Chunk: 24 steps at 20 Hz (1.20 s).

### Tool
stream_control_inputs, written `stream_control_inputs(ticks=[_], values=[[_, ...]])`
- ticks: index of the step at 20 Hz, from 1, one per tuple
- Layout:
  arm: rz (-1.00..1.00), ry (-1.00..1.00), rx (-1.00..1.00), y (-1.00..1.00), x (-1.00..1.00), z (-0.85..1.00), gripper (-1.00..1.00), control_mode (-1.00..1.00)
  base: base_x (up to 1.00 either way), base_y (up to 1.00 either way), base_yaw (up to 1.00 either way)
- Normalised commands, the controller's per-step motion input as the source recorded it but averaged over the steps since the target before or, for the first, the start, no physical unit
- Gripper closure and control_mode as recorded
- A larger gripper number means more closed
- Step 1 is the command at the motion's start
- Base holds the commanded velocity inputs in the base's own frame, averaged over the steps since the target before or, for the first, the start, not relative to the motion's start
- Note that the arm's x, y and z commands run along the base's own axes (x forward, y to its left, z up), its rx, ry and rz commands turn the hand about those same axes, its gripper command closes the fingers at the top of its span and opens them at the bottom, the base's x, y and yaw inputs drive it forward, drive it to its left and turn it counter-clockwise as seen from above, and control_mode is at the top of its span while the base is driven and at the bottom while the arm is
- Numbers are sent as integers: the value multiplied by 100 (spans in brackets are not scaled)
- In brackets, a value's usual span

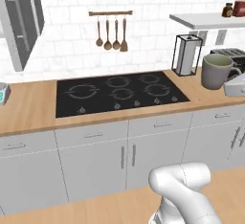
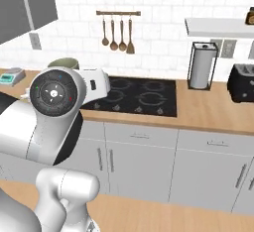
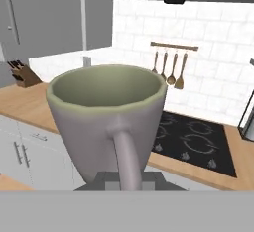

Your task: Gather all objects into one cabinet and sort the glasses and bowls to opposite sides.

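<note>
My pincer (image 3: 121, 179) grips a grey-beige mug (image 3: 106, 117) by its handle, upright, held in open air above the desk (image 1: 28, 108) near the black cooktop (image 1: 119, 94). The tall grey cabinet door (image 1: 21, 17) stands far left. No readable writing.

Two base cameras look forward and down, sharing the hob (image 1: 119, 94) and bench (image 1: 28, 108). The hand camera sits close behind a mug (image 3: 106, 117).
</note>
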Motion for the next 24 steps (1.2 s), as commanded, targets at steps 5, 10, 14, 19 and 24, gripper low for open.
stream_control_inputs(ticks=[5,10,14,19,24], values=[[0,0,0,0,0,0,100,100,0,100,0],[0,0,0,0,0,0,100,100,0,100,0],[0,0,0,0,0,0,100,100,0,100,0],[0,0,0,0,0,0,100,100,-1,89,0],[0,0,0,0,0,0,100,100,-1,72,4]])
